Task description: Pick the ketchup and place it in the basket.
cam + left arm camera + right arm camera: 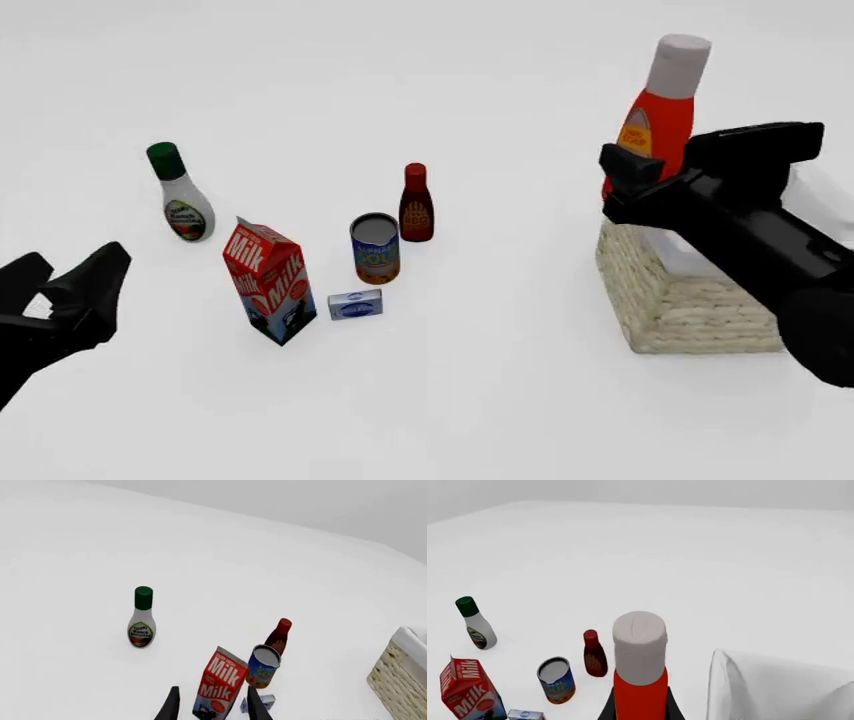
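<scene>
Standing upright, ketchup [657, 115], cap up

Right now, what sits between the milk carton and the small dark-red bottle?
In the front view, the soup can stands between the milk carton and the dark-red bottle, touching neither. The left wrist view agrees.
</scene>
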Available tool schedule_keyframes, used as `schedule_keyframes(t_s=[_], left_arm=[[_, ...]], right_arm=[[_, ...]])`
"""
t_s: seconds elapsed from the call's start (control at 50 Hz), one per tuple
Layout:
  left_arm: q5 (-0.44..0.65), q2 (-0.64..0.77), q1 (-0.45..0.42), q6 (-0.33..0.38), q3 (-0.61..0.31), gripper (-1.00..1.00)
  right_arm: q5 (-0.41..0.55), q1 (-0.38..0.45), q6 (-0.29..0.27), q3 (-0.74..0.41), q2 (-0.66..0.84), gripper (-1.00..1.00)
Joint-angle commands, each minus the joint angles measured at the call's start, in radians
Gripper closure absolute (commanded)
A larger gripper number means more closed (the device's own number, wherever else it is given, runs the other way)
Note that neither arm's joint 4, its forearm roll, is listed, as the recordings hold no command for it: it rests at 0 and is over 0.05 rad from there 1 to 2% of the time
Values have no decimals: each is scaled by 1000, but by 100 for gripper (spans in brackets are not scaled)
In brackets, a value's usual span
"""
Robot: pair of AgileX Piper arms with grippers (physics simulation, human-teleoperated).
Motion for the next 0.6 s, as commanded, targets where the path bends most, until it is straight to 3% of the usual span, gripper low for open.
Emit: schedule_keyframes(t_s=[0.02, 0.2, 0.24, 0.4, 0.42, 0.6], left_arm=[[-73, 3, 20, -11, 81, -100], [-113, -11, 18, 16, 128, -100], [-128, 12, 16, -22, 133, -100], [-158, 11, 30, 23, 151, -100], [-177, 48, 18, -11, 156, -100], [-224, 52, 26, 22, 188, -100]], right_arm=[[-29, -93, 6, -19, 35, 100], [-45, -142, 4, -25, 56, 100], [-50, -152, 1, -26, 62, 100], [-62, -191, 7, -41, 84, 100], [-61, -190, 5, -42, 84, 100], [-57, -229, 8, -64, 99, 100]])
